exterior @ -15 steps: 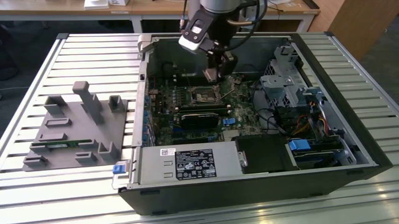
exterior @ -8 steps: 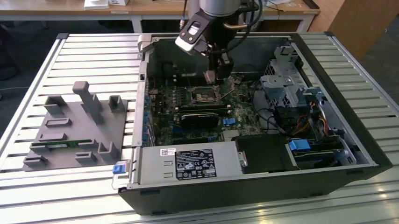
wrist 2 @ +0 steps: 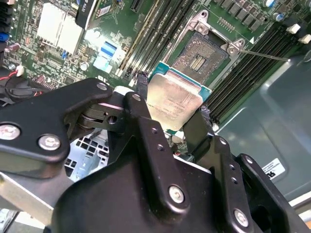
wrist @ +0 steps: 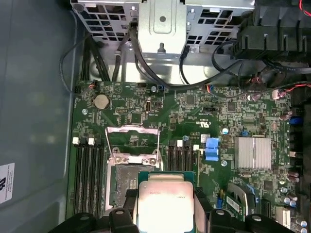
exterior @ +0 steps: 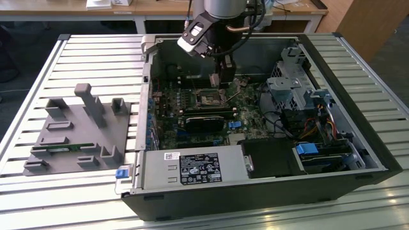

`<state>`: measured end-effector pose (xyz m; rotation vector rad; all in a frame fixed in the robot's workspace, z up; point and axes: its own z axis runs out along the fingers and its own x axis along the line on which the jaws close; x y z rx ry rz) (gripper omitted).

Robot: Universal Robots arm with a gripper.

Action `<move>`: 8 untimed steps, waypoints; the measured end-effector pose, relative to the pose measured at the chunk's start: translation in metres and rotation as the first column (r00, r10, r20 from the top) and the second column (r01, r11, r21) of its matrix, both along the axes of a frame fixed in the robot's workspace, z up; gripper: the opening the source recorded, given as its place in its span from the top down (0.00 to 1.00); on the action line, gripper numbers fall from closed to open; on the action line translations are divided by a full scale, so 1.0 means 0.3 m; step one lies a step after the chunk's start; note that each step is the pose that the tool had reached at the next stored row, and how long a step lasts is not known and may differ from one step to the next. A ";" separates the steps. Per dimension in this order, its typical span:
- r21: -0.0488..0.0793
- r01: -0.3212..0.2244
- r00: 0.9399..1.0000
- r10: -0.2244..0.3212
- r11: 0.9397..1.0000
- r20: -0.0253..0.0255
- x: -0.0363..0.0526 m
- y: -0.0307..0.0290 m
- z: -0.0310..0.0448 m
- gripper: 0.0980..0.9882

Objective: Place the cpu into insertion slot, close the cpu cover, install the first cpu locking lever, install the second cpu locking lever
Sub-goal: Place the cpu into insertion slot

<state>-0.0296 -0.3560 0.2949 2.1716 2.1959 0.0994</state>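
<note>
My gripper is shut on the cpu, a silver-topped square chip with a green edge, clamped between two black fingers. In both wrist views the chip hangs tilted just above and beside the insertion slot, whose dark contact field lies uncovered. The cpu cover, a silver frame with a square window, stands swung open past the insertion slot. A thin locking lever sticks out sideways. In the exterior view the gripper reaches down into the open computer case over the slot.
Long black memory slots flank the socket. A black graphics card lies just in front of it, and a drive cage with cables sits at the exterior view's right. A grey fixture tray rests outside the case.
</note>
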 end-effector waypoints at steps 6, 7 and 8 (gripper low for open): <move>0.000 0.000 1.000 0.000 1.000 0.000 0.000 0.000 -0.013 0.50; 0.000 0.000 1.000 0.000 1.000 0.000 0.000 0.000 -0.015 0.50; 0.000 0.000 1.000 0.000 1.000 0.000 0.000 0.000 -0.017 0.50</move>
